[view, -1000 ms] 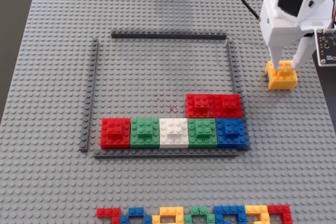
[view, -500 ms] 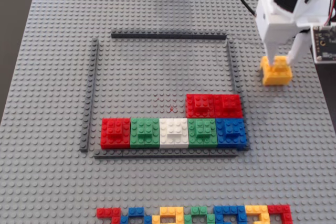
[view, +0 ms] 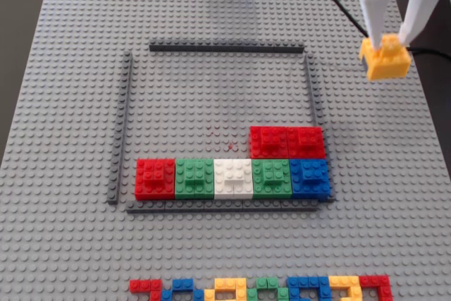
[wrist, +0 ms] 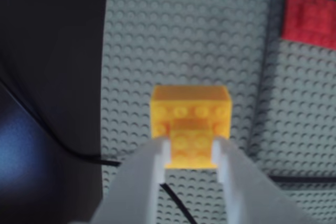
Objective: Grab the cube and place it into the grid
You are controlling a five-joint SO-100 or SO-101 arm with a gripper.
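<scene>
**Cube in hand, grid down-left**

My end effector (view: 386,46) was clamped on the yellow cube (view: 385,59), held over the grey baseplate (view: 63,103) outside the frame's right rail (view: 311,89). In the fixed view, open grid cells (view: 197,125) lay down-left.

Open studs above brick rows (view: 232,177)

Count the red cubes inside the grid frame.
3. One at the left end of the bottom row; two side by side, and, in the second row above the right-hand green and blue cubes. None seem hidden.
</scene>
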